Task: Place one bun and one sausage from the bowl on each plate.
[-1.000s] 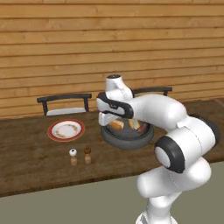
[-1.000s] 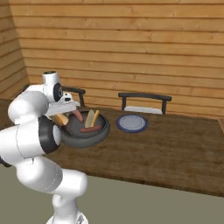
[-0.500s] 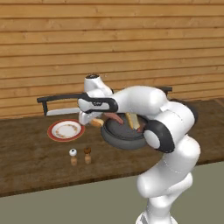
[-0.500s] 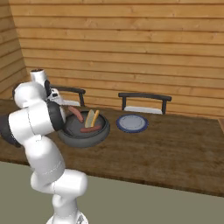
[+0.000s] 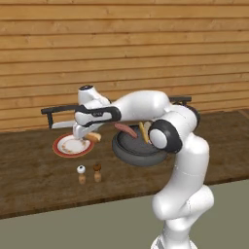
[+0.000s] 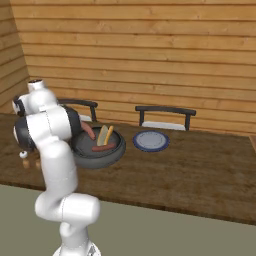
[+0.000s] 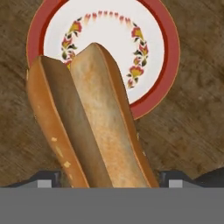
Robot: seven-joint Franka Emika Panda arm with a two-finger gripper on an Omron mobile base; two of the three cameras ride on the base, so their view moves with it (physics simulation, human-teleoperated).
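Hand: you have the hand (image 5: 86, 135) out over the right edge of the red plate (image 5: 72, 146); its two fingertips sit at either side of the bun (image 7: 89, 122) and pinch it.
Bun: in the hand view it runs lengthwise away from the hand, split side showing, its far end lying over the lower left of the red plate (image 7: 105, 48). In the left base view one end of the bun (image 5: 94, 137) pokes out just right of the hand.
Red plate: white with a red rim and a ring of small flowers, flat on the table (image 5: 34, 175); you can see bare white around the bun.
Bowl: the bowl (image 5: 138, 151) stands just right of the red plate; from the right base view the bowl (image 6: 97, 150) holds a split bun and two sausages (image 6: 103, 147).
Blue plate: the blue plate (image 6: 151, 140) lies just right of the bowl, apart from it.
Shakers: two small shakers (image 5: 89, 173) stand side by side in front of the red plate.
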